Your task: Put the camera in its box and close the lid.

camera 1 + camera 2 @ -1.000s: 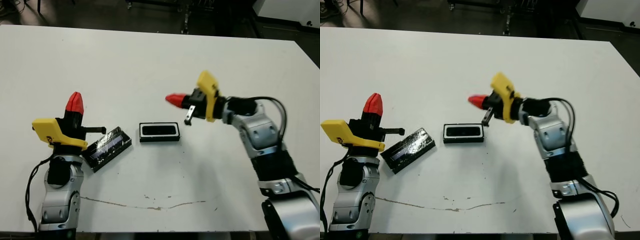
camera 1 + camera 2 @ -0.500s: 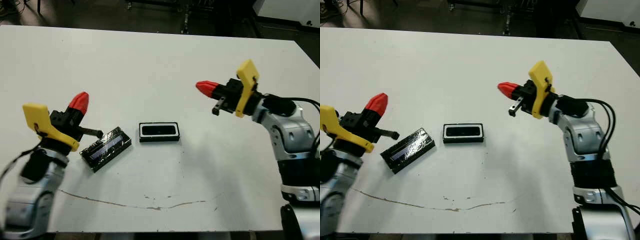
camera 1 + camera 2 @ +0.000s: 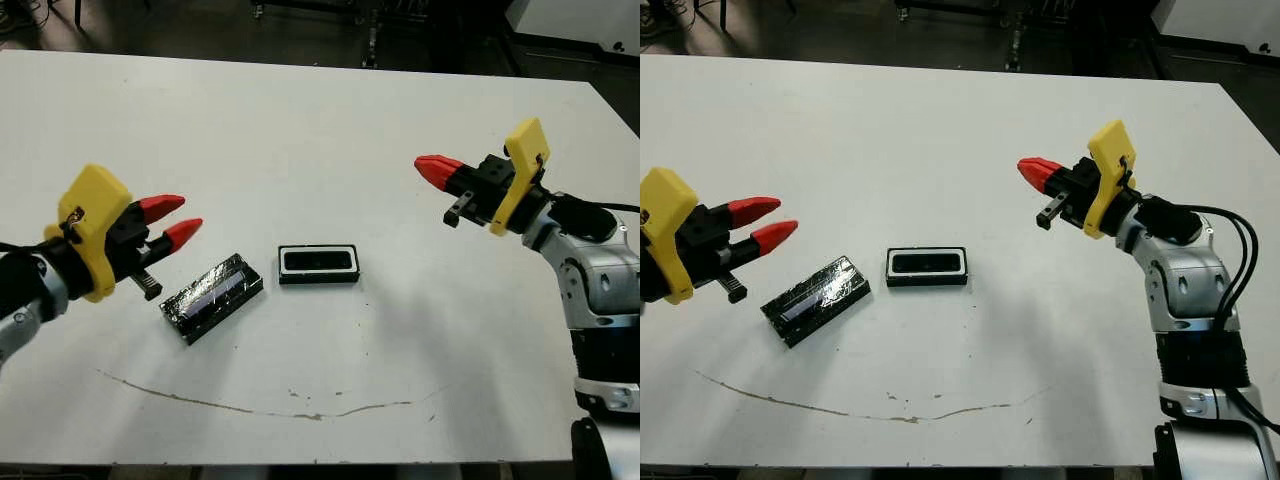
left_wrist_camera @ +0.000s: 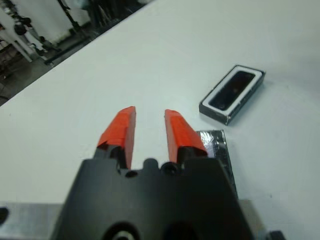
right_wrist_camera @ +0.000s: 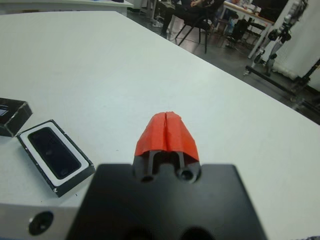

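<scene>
The box (image 3: 318, 263), a small black tray with white lining, sits mid-table with the black camera (image 5: 54, 152) lying inside it. The lid (image 3: 211, 298), a glossy ribbed black panel, lies flat and angled just left of the box, not touching it. My left gripper (image 3: 188, 212) hovers left of the lid, open and empty, pointing right, past it. In the left wrist view the fingers (image 4: 121, 131) frame bare table, with the lid (image 4: 218, 150) and the box (image 4: 233, 93) beyond. My right gripper (image 3: 420, 164) is shut and empty, raised well to the right of the box.
A thin brown streak (image 3: 250, 405) crosses the white table (image 3: 300, 120) near its front edge. Beyond the far edge are dark floor, chairs and stands (image 5: 200, 20).
My right gripper drew back to the right, away from the box. My left arm swung down from pointing upward to pointing right, past the lid, its fingers now apart.
</scene>
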### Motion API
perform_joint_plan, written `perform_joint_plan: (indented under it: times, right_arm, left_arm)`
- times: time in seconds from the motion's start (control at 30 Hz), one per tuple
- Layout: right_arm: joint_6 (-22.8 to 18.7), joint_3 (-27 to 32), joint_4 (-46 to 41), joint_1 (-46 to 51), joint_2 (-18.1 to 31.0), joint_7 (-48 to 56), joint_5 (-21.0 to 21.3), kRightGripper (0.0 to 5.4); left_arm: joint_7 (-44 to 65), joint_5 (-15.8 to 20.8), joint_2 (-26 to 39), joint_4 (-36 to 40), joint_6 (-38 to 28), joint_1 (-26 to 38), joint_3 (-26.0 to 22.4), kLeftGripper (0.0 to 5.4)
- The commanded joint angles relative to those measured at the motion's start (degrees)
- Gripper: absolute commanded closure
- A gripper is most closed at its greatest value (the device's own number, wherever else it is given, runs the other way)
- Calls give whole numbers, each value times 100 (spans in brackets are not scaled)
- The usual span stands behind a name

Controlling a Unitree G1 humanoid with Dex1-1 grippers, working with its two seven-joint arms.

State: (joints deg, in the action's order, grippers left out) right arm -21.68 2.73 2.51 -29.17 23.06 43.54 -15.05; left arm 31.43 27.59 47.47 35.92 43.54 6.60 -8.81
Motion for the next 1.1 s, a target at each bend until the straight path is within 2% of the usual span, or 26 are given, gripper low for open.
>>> perform_joint_plan:
  times: [0.03,0.1,0.27,0.47,0.73,0.8,0.93,1.1]
  right_arm:
    - [-123,132,-141,208,34,-150,-144,540]
    - [-104,169,-186,277,33,-202,-207,540]
    - [-202,146,-338,393,114,-308,-254,540]
    - [-190,40,-347,437,157,-370,-151,540]
    - [-181,-13,-277,446,139,-374,-143,540]
    - [-175,-26,-267,447,140,-381,-139,540]
    - [-145,-51,-232,445,143,-365,-142,540]
    - [-198,-60,-279,476,133,-414,-155,540]
  left_arm:
    - [246,-33,257,-116,269,121,213,287]
    - [371,97,280,-216,509,215,294,261]
    - [743,780,331,-533,1501,702,358,193]
    - [1097,1085,367,-893,2007,1107,518,110]
    - [1066,940,228,-916,1843,985,744,1]
    - [1035,1001,163,-932,1929,1003,754,1]
    - [994,785,215,-821,1691,928,909,1]
    - [1031,722,246,-806,1755,983,1021,1]
